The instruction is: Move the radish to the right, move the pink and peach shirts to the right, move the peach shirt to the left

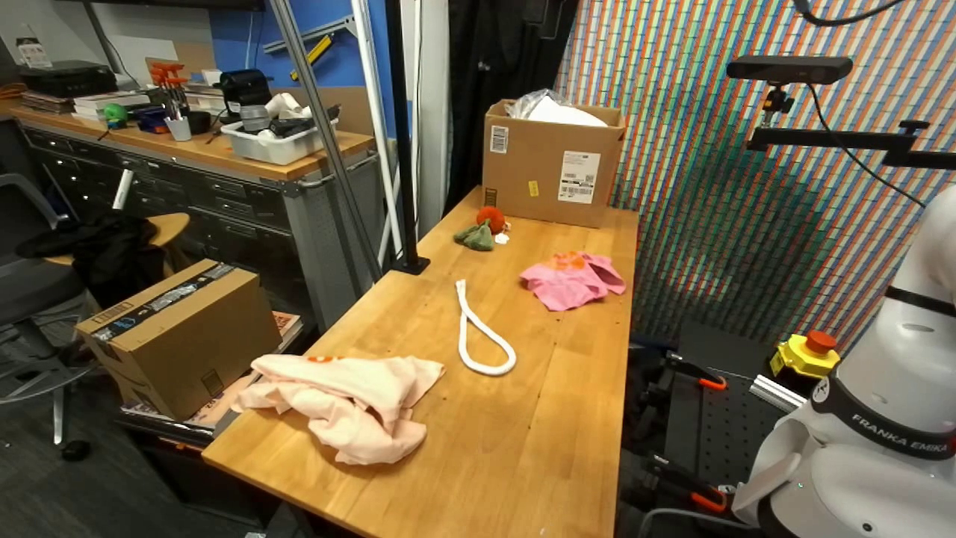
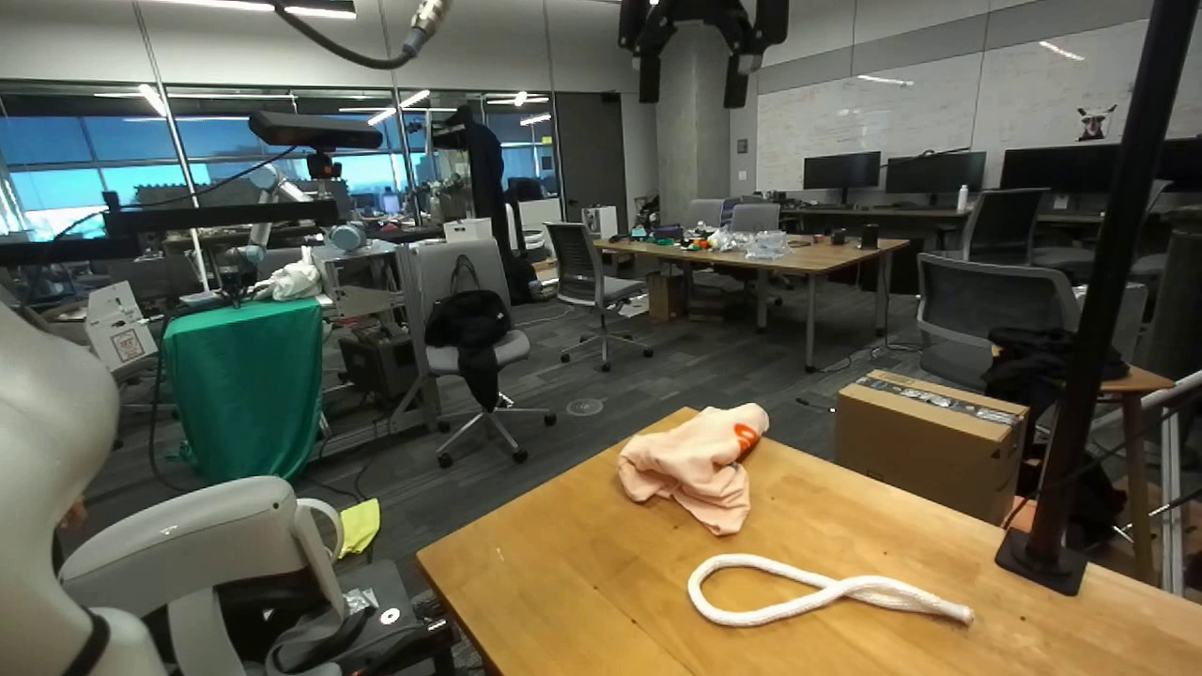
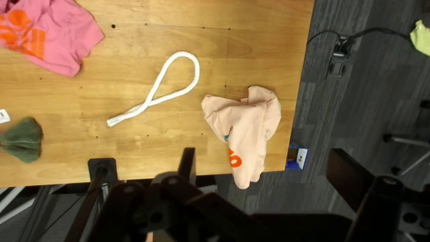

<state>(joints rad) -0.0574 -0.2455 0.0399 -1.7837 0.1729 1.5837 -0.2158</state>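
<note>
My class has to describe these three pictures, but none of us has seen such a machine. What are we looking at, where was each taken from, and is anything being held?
The machine is one white robot arm ending in a black two-fingered gripper. Two pictures come from cameras outside the robot, looking from different places; the third comes from a camera on its wrist, looking down, with the gripper along the bottom. On the wooden table lie a rumpled peach shirt, a smaller pink shirt, a white cord bent into a loop and an orange-red and green toy radish. An open cardboard box stands there too. Nothing is held: the gripper hangs open, well above the shirts.
</note>
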